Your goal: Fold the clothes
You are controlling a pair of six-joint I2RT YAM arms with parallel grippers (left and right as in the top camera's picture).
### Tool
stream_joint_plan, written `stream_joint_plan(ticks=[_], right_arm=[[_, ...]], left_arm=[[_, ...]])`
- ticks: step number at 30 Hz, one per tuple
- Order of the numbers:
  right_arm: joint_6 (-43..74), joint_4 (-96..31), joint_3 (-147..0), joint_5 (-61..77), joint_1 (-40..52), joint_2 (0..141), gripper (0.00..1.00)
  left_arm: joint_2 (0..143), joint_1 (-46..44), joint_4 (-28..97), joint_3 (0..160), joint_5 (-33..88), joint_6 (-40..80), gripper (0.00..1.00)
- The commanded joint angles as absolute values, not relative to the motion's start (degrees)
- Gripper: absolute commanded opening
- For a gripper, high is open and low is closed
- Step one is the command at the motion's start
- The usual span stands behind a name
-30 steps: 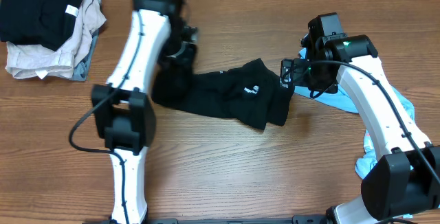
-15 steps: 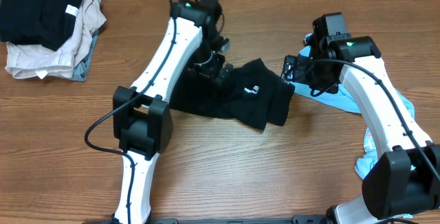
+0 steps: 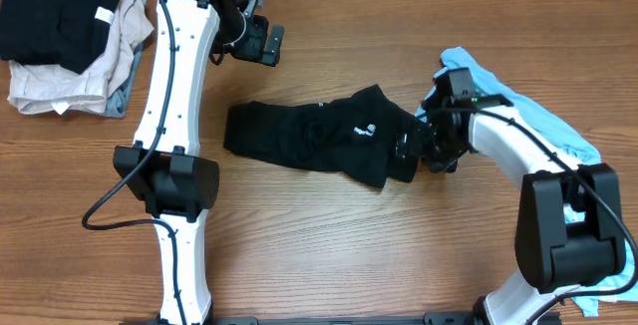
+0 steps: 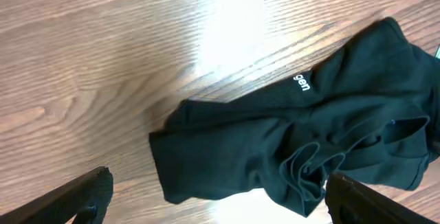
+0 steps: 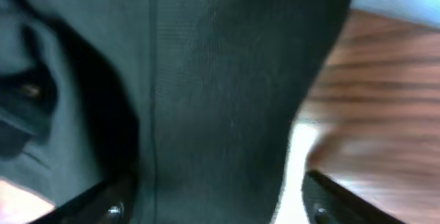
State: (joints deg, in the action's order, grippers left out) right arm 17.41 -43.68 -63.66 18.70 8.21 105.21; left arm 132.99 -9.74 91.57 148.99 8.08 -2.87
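Well apart from the crumpled black fabric garment (image 3: 309,141), the left gripper (image 3: 261,42) hangs spread and empty, while the right gripper (image 3: 409,152) sits at the garment's right end, its fingers spread around the fabric.

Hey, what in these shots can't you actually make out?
Black garment, right end: overhead, covered by the right gripper.
Same garment's folds: right wrist view, blurred.
Clothes pile: overhead, cut by the frame edge.
Blue cloth: overhead, partly under the right arm.

Overhead, both wrists: same black garment (image 3: 329,141)
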Motion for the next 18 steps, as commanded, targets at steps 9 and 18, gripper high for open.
stream_joint_plan(ticks=[9,18], right_arm=[[18.2,-35.9,-58.1,24.5,6.6,104.8,0.04],[10.2,-53.7,-71.4,24.5,-4.2,96.4,0.04]], left_arm=[[132.6,-8.4,91.7,150.0,2.2,-1.1,1.00],[132.6,-3.3,91.7,150.0,1.3,-1.0,1.00]])
